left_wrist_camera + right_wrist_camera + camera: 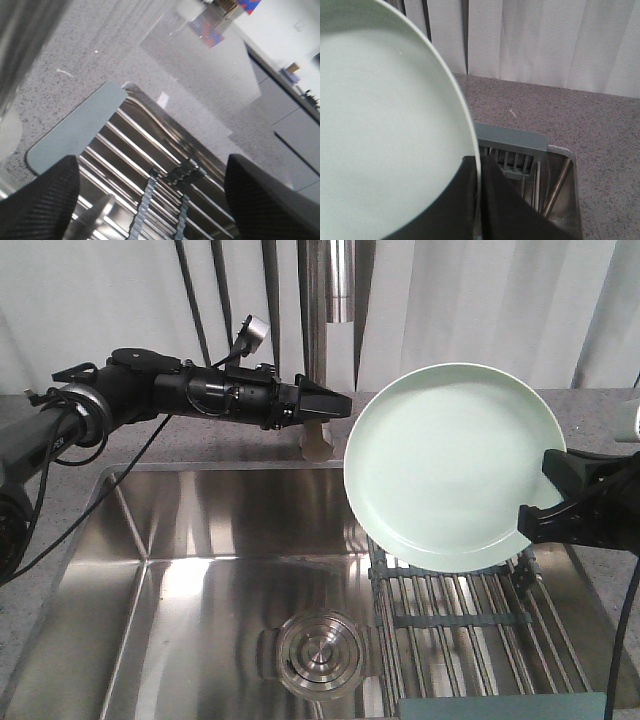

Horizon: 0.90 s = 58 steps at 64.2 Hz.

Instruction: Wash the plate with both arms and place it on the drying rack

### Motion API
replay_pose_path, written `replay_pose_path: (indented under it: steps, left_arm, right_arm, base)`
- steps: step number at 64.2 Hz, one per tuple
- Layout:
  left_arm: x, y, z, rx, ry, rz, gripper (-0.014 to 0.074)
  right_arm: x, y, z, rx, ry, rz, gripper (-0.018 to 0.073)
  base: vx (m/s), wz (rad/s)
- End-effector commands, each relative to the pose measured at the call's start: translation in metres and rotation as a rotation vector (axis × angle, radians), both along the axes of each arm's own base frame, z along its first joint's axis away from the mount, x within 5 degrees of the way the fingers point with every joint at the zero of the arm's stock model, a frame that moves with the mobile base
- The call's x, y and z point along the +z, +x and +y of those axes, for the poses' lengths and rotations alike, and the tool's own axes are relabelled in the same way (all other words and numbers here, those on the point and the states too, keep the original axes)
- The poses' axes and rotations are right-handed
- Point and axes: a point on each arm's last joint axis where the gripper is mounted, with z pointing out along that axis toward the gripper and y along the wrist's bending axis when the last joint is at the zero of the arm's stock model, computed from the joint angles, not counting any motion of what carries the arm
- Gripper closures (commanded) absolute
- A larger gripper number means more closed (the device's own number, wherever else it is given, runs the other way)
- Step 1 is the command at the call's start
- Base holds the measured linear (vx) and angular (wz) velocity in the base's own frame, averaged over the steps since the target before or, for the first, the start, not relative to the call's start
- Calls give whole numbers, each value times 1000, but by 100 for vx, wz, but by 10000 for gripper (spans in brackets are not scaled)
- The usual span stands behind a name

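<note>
The pale mint-green plate [450, 465] is held nearly upright above the drying rack [455, 612], its face toward the front camera. My right gripper [548, 508] is shut on the plate's lower right rim. In the right wrist view the plate [385, 130] fills the left side, and both black fingers [495, 205] pinch its edge, with the rack's end bar [512, 138] behind. My left gripper [326, 405] hovers over the sink's back edge, left of the plate and apart from it. Seen from the left wrist, its fingers [42, 200] stand wide open with only the rack [165, 165] below them.
The steel sink [190, 570] has a round drain [318, 648] at its middle. A steel faucet column [337, 280] rises behind the left gripper, with a small beige piece [316, 445] under it. Speckled grey counter [600, 430] surrounds the sink, backed by white curtains.
</note>
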Motion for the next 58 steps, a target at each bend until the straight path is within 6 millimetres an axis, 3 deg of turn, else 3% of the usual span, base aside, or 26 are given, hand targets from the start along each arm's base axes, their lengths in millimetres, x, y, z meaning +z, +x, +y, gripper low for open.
replay_pose_path:
  steps: [1, 13, 25, 43, 58]
  left_arm:
    - [59, -25, -3, -88, -101, -47, 26]
    - [52, -41, 1, -97, -76, -37, 26]
    - [61, -59, 5, -104, -73, -65, 26]
    - [66, -69, -6, -136, -61, -71, 26]
    - [80, -75, -1, -138, -40, -111, 26]
  right_arm:
    - [20, 1, 0, 4, 17, -123, 569]
    - [20, 1, 0, 4, 17, -123, 569]
    - [20, 1, 0, 4, 17, -123, 569]
    - [20, 1, 0, 4, 17, -123, 569]
    - [20, 1, 0, 4, 17, -123, 569]
  base:
    - [0, 0]
    - [0, 0]
    - [0, 0]
    - [0, 0]
    - [0, 0]
